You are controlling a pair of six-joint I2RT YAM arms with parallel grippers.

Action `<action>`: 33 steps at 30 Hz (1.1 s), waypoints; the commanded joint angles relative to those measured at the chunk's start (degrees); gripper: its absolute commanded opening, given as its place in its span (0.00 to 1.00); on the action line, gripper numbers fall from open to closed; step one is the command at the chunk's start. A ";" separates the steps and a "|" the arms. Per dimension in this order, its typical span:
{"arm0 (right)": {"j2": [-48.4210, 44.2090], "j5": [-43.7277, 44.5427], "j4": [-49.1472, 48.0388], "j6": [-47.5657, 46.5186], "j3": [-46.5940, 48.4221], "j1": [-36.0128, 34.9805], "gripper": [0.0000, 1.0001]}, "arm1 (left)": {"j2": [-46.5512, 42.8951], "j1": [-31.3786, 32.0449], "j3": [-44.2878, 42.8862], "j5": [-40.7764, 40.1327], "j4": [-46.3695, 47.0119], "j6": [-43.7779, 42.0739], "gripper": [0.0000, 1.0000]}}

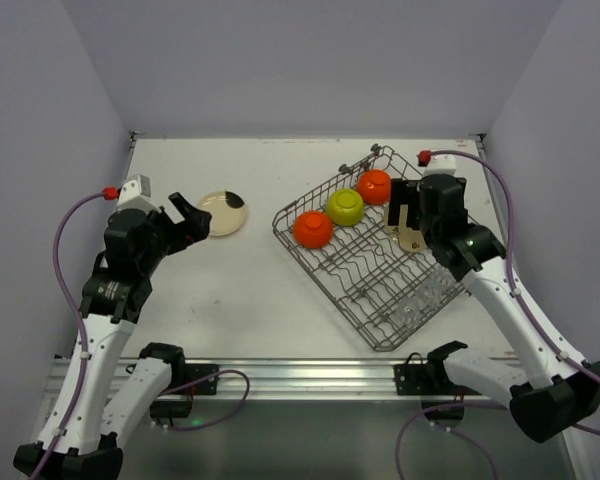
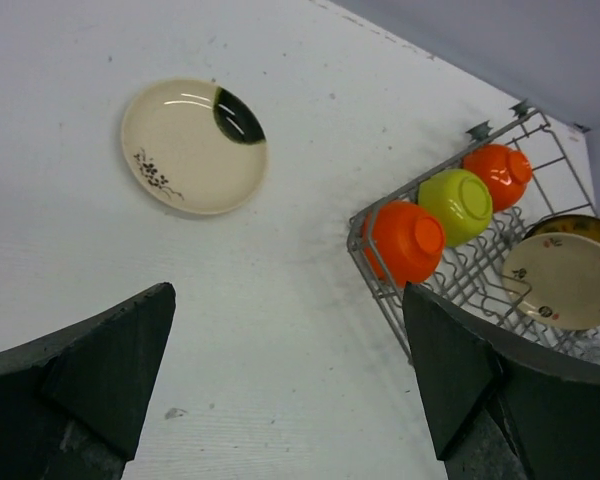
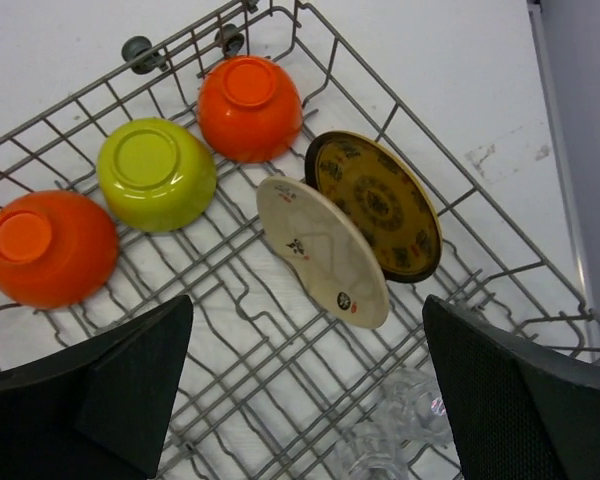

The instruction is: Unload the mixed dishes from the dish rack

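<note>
Left fingers: spread wide on the left gripper (image 2: 287,295), nothing between them, only bare table below.
Right fingers: the right gripper (image 3: 307,300) is released too, jaws gaping, empty, hanging over the dish rack.
Under the right gripper: two plates on edge among the tines, tilted. The cream-backed plate (image 3: 325,250) is in front and the yellow-brown patterned plate (image 3: 375,205) just behind it. I can't tell whether they touch.
Near the left gripper: a cream plate (image 2: 193,146) with a dark patch and a small sprig lies flat, face up, on the table (image 1: 230,300), well apart from the rack.
Bowls: three upside down in a row along the rack's far-left side. There's an orange bowl (image 3: 48,247), a yellow-green bowl (image 3: 156,172) in the middle, then a second orange bowl (image 3: 250,105).
Glasses: clear glasses (image 3: 395,430) at the rack's near end, too blurred to count.
Dish rack (image 1: 327,289): grey wire, sitting askew on the right half of the table.
</note>
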State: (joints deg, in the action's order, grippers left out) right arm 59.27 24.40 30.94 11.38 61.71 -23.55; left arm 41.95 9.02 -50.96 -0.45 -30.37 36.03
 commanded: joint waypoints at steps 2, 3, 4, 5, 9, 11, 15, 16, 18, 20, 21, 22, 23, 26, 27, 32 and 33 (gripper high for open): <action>6.28 3.82 1.40 -9.26 7.88 1.57 0.99 | -1.87 0.12 -1.35 -2.36 -9.00 -11.85 1.00; 7.52 0.76 3.23 -10.83 8.94 1.84 0.99 | -1.88 0.12 -0.20 -2.36 -8.74 -12.99 1.00; 8.84 -0.22 3.95 -11.81 9.82 2.02 0.98 | -1.96 0.21 1.63 -2.10 -8.48 -12.74 1.00; 9.98 -0.67 4.65 -13.38 11.40 2.28 0.94 | -2.40 0.30 1.91 -0.88 -8.04 -12.57 1.00; 16.13 -1.90 6.68 -19.08 13.52 2.63 0.77 | -5.39 0.39 2.53 1.15 -6.37 -13.01 1.00; 18.33 -3.14 6.77 -21.12 14.05 2.72 0.71 | -6.70 1.78 3.58 2.20 -5.58 -12.83 1.00; 24.65 0.29 7.03 -25.43 14.66 3.60 0.65 | -6.89 4.69 3.50 1.68 -5.75 -12.92 1.00; 25.45 0.47 7.03 -25.87 14.92 3.95 0.65 | -7.06 5.48 3.67 1.50 -5.75 -12.92 1.00; 26.95 1.69 6.94 -26.93 15.02 4.13 0.65 | -7.32 6.19 3.59 1.33 -5.75 -12.83 1.00; 29.06 3.36 7.03 -27.37 15.45 4.65 0.63 | -7.41 7.15 3.67 1.15 -5.75 -12.74 1.00; 29.41 3.37 6.94 -27.72 15.45 4.65 0.59 | -7.41 7.42 3.67 1.24 -5.75 -12.74 1.00; 30.11 3.46 6.94 -27.81 15.37 4.92 0.59 | -7.07 7.77 3.67 1.33 -5.75 -12.74 1.00; 30.38 3.63 6.42 -28.07 15.28 5.09 0.59 | -7.06 7.86 3.67 1.24 -5.75 -12.74 1.00; 31.61 4.42 4.40 -30.08 14.49 5.27 0.58 | -6.80 7.95 3.67 1.59 -5.75 -12.83 1.00; 31.87 4.60 3.87 -30.62 14.23 5.36 0.57 | -6.97 7.95 3.76 1.68 -5.75 -12.83 1.00; 33.89 4.77 2.72 -32.56 13.08 5.62 0.39 | -7.76 8.39 3.85 1.59 -5.49 -12.83 1.00; 34.42 5.65 2.64 -32.56 12.99 5.62 0.38 | -7.76 8.56 3.85 1.59 -5.49 -12.83 1.00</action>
State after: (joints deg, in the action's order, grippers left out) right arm 92.40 27.75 35.07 -18.13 74.13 -18.24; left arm 34.61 16.95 -47.24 -0.19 -36.60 24.47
